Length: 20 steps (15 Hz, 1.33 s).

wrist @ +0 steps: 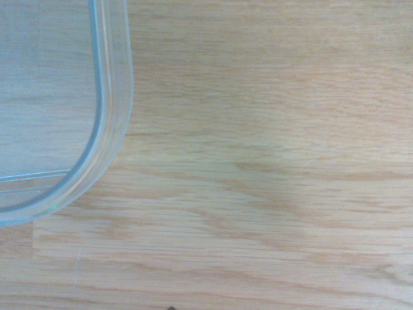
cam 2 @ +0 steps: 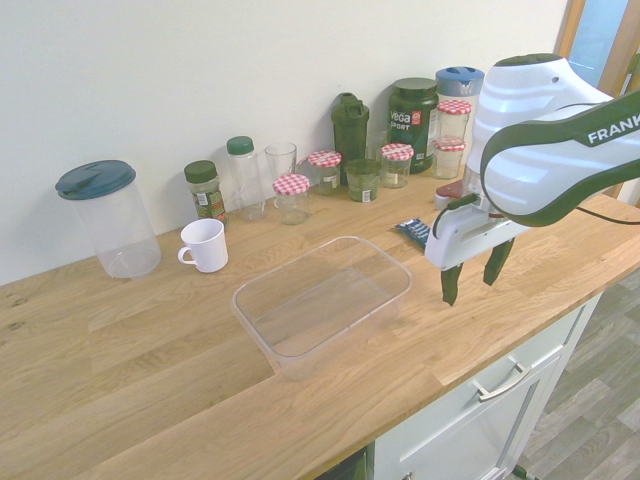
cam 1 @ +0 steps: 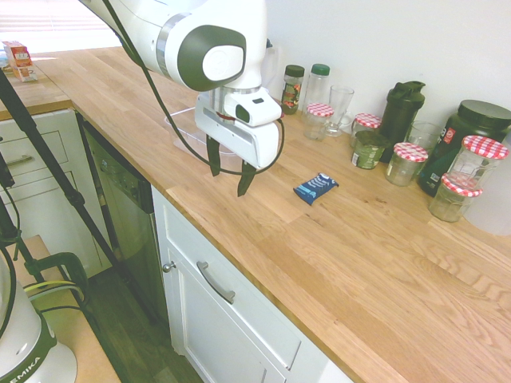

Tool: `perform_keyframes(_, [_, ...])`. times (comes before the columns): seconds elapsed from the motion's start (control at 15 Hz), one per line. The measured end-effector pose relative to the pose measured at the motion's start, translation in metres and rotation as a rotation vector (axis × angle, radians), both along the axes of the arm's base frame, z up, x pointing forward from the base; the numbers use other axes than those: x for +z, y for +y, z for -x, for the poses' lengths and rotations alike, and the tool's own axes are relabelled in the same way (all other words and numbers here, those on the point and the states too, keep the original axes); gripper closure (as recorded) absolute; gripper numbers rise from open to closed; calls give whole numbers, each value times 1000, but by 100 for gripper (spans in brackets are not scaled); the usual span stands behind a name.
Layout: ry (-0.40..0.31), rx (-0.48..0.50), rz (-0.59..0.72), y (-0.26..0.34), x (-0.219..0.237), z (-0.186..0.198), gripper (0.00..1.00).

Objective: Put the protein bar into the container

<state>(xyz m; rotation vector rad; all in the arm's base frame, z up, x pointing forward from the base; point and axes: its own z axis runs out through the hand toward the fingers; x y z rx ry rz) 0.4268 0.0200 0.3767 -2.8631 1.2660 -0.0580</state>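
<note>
So the end effector (cam 1: 231, 182) is just hanging over the bench (cam 1: 263, 231), fingers spread wide with nothing between them. The protein bar (cam 1: 316, 187) is lying flat on the wood, outside the clear container (cam 2: 322, 300), on the side toward the jars (cam 2: 397, 166) with checked lids.

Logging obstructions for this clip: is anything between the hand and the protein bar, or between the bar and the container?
Nothing visible stands in either path. The open hand hangs above the counter, beside the protein bar, with only bare wood between. The container has no lid, though its rim must be cleared.
</note>
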Motion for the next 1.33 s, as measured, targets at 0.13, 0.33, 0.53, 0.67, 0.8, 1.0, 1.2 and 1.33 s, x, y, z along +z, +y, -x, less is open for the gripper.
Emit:
perform_keyframes(0.13, [2,0,0,0,-1,0,0])
perform_keyframes(0.33, [2,-9,-1,-5,-1,-1,0])
perform_keyframes(0.53, [-22,-44,3,-40,16,-13,0])
perform_keyframes(0.67, [-31,-59,5,-72,30,-28,0])
perform_keyframes(0.8, [-39,-55,11,-97,36,-49,0])
perform_keyframes(1.0, [-34,-31,26,-113,30,-85,0])
perform_keyframes(1.2, [-46,-7,35,-115,27,-122,0])
perform_keyframes(1.33, [-49,10,37,-109,23,-142,0])
